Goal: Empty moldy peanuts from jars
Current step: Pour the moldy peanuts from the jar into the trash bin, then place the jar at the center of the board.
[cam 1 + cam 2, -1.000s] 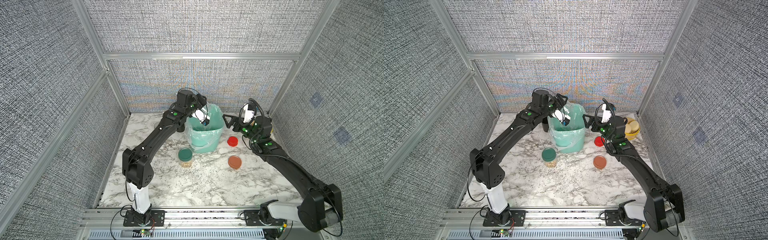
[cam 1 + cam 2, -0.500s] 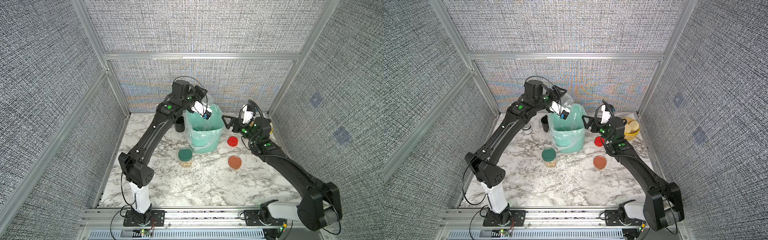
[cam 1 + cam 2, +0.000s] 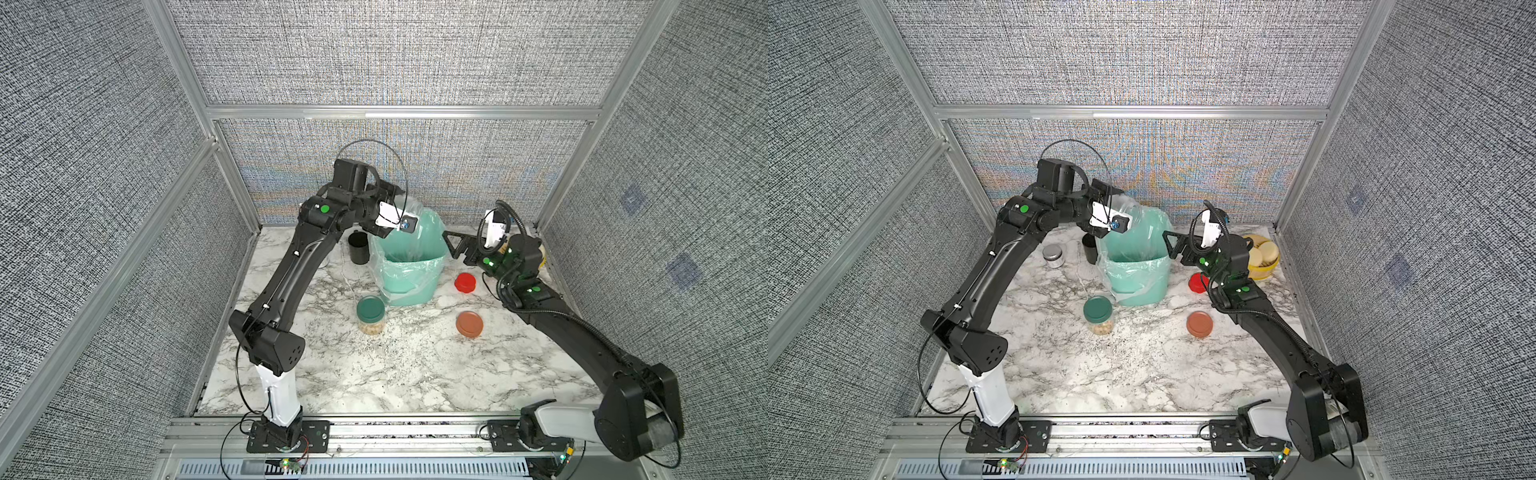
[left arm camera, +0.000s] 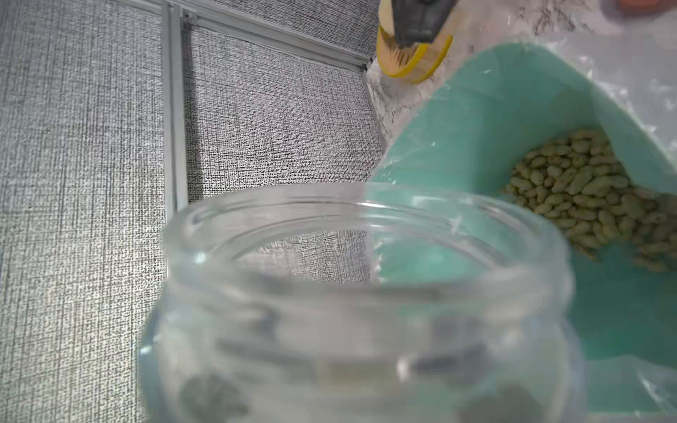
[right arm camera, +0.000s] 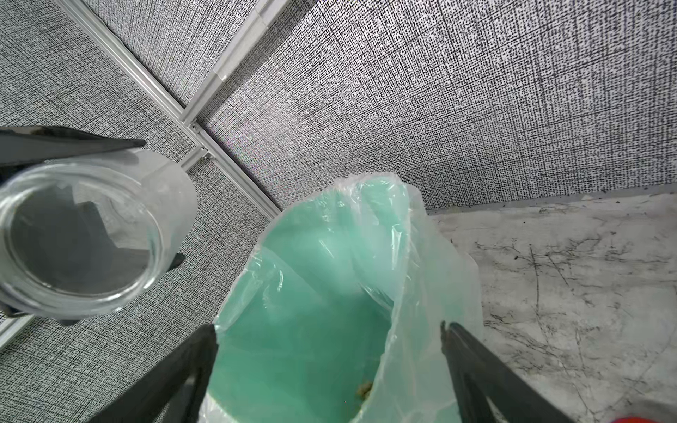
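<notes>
My left gripper (image 3: 402, 208) is shut on a lidless clear jar (image 3: 1128, 210), held tilted above the back left rim of the teal lined bin (image 3: 415, 282). The jar (image 4: 366, 256) looks empty in the left wrist view and in the right wrist view (image 5: 84, 234). Moldy peanuts (image 4: 579, 197) lie in a heap at the bottom of the bin. A second jar (image 3: 370, 313), closed with a green lid and holding peanuts, stands in front of the bin. My right gripper (image 3: 451, 245) is open beside the bin's right rim, with nothing between its fingers (image 5: 454, 337).
A red lid (image 3: 465, 282) and a terracotta lid (image 3: 470, 324) lie right of the bin. A black mug (image 3: 358, 248) and a silver-lidded tin (image 3: 1053, 254) stand behind it on the left. A yellow bowl of cream discs (image 3: 1262, 255) sits at the back right corner.
My left arm has raised the jar up and back from inside the bin's mouth to above its rear left rim. The right arm has hardly moved.
</notes>
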{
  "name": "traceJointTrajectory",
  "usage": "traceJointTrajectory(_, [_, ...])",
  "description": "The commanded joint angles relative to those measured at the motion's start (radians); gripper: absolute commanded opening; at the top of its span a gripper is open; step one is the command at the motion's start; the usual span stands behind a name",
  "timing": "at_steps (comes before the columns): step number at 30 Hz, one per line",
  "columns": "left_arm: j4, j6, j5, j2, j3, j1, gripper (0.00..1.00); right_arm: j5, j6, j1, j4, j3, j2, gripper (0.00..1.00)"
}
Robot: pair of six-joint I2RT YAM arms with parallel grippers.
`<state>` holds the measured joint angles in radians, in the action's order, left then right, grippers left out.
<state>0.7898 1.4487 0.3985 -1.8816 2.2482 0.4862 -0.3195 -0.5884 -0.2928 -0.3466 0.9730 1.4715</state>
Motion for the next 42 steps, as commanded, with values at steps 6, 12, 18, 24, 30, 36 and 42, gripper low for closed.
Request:
traceJointTrajectory(6, [-0.156,-0.576,0.394,0.006,0.036,-0.100,0.00,-0.058,0.009,0.004,-0.070,-0.007,-0.003,0.98])
traceJointTrajectory(12, [-0.159,-0.692,0.640,0.028,-0.021,-0.159,0.00,-0.285,0.088,0.035,-0.133,0.008,-0.021,0.98])
traceJointTrajectory(18, [-0.133,-0.694,0.840,0.057,-0.139,-0.179,0.00,-0.410,0.350,0.042,0.205,0.248,-0.021,0.98])
traceJointTrajectory(24, [-0.194,-0.655,0.777,0.137,-0.333,-0.168,0.00,-0.424,0.437,0.036,0.319,0.349,-0.056,0.97])
traceJointTrajectory(30, [-0.268,-0.645,0.694,0.211,-0.515,-0.155,0.00,-0.359,0.532,-0.017,0.629,0.594,0.069,0.88])
traceJointTrajectory(36, [-0.399,-0.720,0.619,0.239,-0.634,-0.147,0.00,-0.237,0.599,-0.107,0.852,0.789,0.200,0.85])
traceJointTrajectory(42, [-0.475,-0.754,0.596,0.244,-0.683,-0.141,0.00,-0.199,0.595,-0.170,0.941,0.875,0.297,0.75])
